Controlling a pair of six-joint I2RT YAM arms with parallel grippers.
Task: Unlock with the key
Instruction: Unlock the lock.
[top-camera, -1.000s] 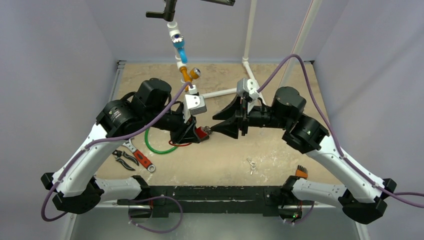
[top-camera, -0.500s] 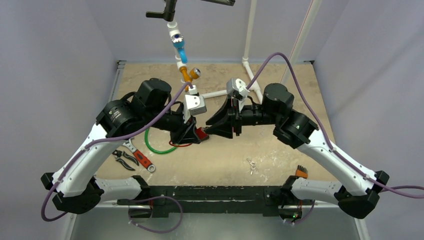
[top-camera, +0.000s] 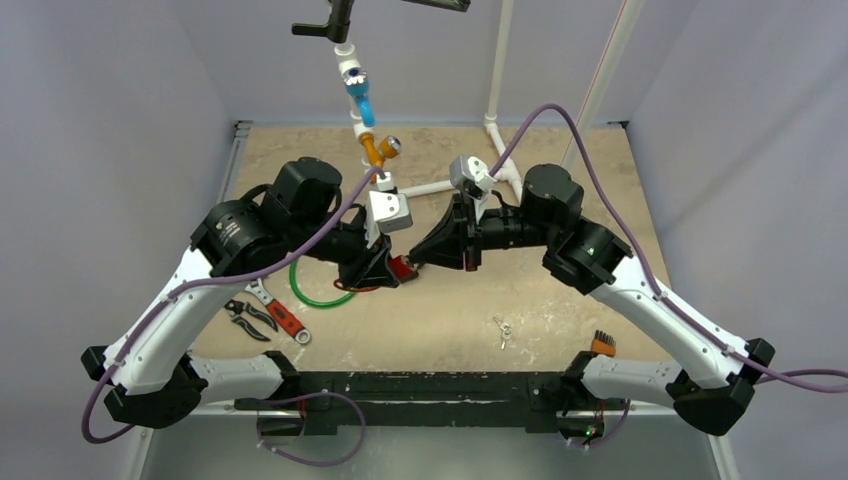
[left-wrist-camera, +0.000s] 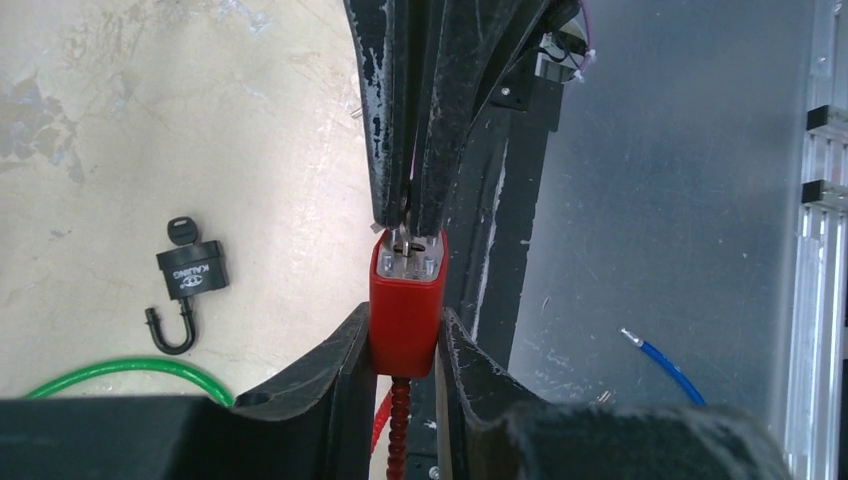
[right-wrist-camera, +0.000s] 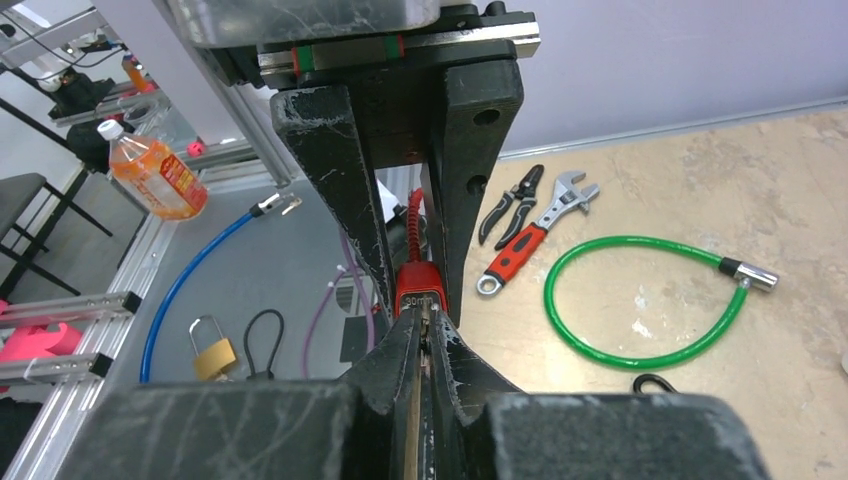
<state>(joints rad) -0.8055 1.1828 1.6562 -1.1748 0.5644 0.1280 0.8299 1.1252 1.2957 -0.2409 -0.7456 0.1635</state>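
Over the middle of the tabletop (top-camera: 430, 320) the two arms meet nose to nose, clear of the surface. The left fingers (left-wrist-camera: 352, 345) are narrowed onto a red padlock (left-wrist-camera: 407, 290), one pressed flat against each side of its body, with the keyhole end poking out past the tips towards the other arm. The lock's red ribbed cable trails back between those fingers. The right fingers (right-wrist-camera: 400, 350) come in from the opposite side and are pinched almost fully together on the key (left-wrist-camera: 405, 222), a thin strip of metal clamped between them. Its tip sits right at the slot in the padlock's end face, and the right fingertips are just short of that face. How far the key has gone into the slot I cannot tell. On the tabletop behind the left arm lies a green cable (right-wrist-camera: 548, 296) in a loop, with a red-handled wrench (right-wrist-camera: 525, 240) and pliers (right-wrist-camera: 510, 210) just beside it, and a black padlock (left-wrist-camera: 192, 272) with its own key in it. A brass padlock (right-wrist-camera: 213, 358) lies off the tabletop on the grey surface below.
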